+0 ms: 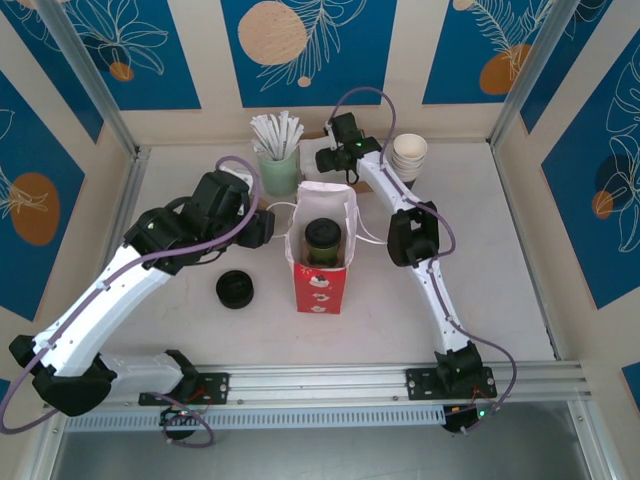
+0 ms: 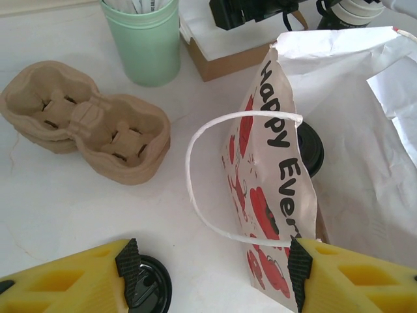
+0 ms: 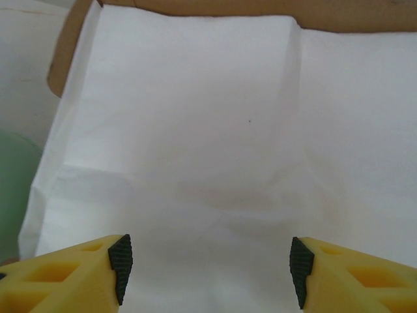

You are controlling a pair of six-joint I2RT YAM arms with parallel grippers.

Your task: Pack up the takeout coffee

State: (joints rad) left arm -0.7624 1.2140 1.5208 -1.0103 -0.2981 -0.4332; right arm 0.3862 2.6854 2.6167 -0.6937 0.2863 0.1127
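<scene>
Takeout coffee (image 1: 322,240): stands upright inside the open red paper bag (image 1: 320,285), black lid up; from the left wrist its lid (image 2: 311,149) shows just behind the bag's printed wall.
Red paper bag: upright at mid tabletop (image 1: 480,260), mouth open, white handle loops (image 2: 215,176) hanging out to the sides.
Left gripper (image 2: 214,274): spread wide and gripping nothing, high by the bag's left side; the bag's near corner is just beside one finger.
Right gripper (image 3: 210,268): spread wide and empty, hovering over the white napkins (image 3: 195,130) in their brown box behind the bag.
Loose black lid (image 1: 235,290): flat on the tabletop, left of the bag.
Pulp cup carriers (image 2: 91,124): stacked, left of the bag.
Mint-green cup (image 1: 277,172): holds white stirrers, at the back.
White paper cups (image 1: 408,155): stacked, back right.
</scene>
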